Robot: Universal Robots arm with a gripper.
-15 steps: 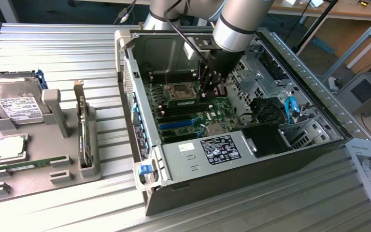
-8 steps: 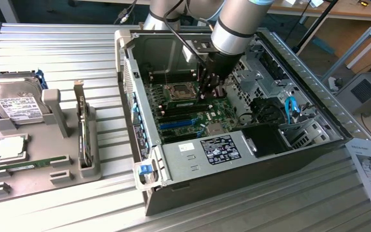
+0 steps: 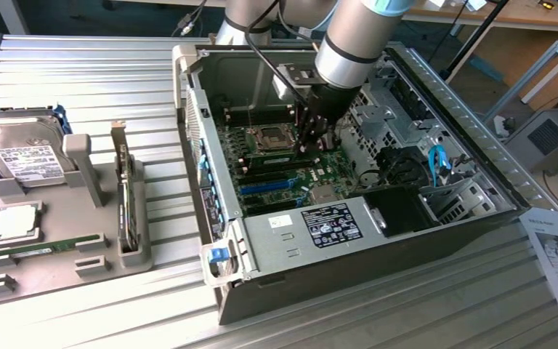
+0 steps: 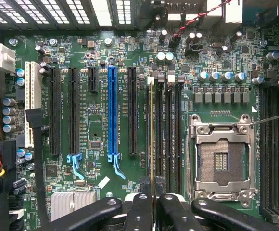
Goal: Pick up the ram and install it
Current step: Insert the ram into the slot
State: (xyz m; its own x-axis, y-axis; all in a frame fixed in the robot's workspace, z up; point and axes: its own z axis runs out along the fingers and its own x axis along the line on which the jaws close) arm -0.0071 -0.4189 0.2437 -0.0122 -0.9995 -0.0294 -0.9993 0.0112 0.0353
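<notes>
Pinching the ram (image 4: 152, 125) edge-on in the narrowly closed gripper (image 4: 152, 195), aligned with the black slots of the motherboard (image 4: 99, 115) directly beneath.

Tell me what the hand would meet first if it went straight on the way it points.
Probably the black memory slots beside the empty processor socket: the ram clamped in the hand points edge-on at them. Depth is hard to judge.

The end effector (image 4: 151, 204) is closed on the ram (image 4: 151, 134), seen edge-on as a thin line lying along the outermost of the black memory slots (image 4: 171, 130) on the green motherboard (image 4: 94, 120). The ram lies between the blue expansion slot (image 4: 112, 110) and the empty CPU socket (image 4: 221, 161).
</notes>
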